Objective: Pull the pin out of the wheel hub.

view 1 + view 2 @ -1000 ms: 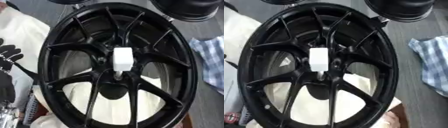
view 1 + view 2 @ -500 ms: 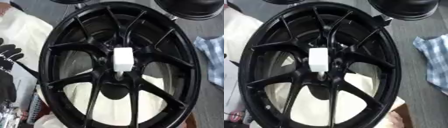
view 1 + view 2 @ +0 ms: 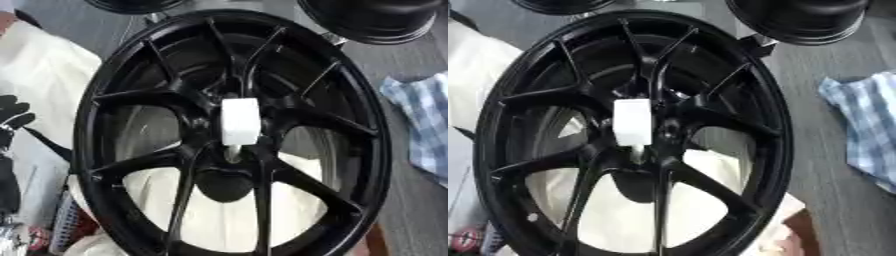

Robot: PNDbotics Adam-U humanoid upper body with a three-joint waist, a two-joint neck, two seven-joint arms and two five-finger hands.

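Pin (image 3: 240,121): a white, blocky piece with a thinner pale stem below it, seated at the centre of the wheel hub, slightly left of and above the frame's middle. It is not touched by either hand.

Wheel hub (image 3: 157,55): a glossy black multi-spoke rim, filling most of the frame from the top edge to the bottom edge, tilted so that its face is turned toward the camera. The spokes are seen to fan out from the centre where the pin sits; a dark round opening lies just below the pin's stem.

Left hand (image 3: 12,114): black, shown at the left edge at mid-height, well apart from the pin and outside the rim. Only part of it is in view; whether the fingers are spread or curled cannot be told, and nothing is seen to be held.

Right hand: shown in neither view.

White sheet (image 3: 48,70): pale material spread at the left of the frame and visible through the lower spoke gaps.

Checked cloth (image 3: 866,125): blue and white, lying on the grey surface (image 3: 815,165) at the right edge, apart from the rim.

Second black rim (image 3: 376,17): at the upper right, partly cut off by the frame's top edge, just beyond the main rim.
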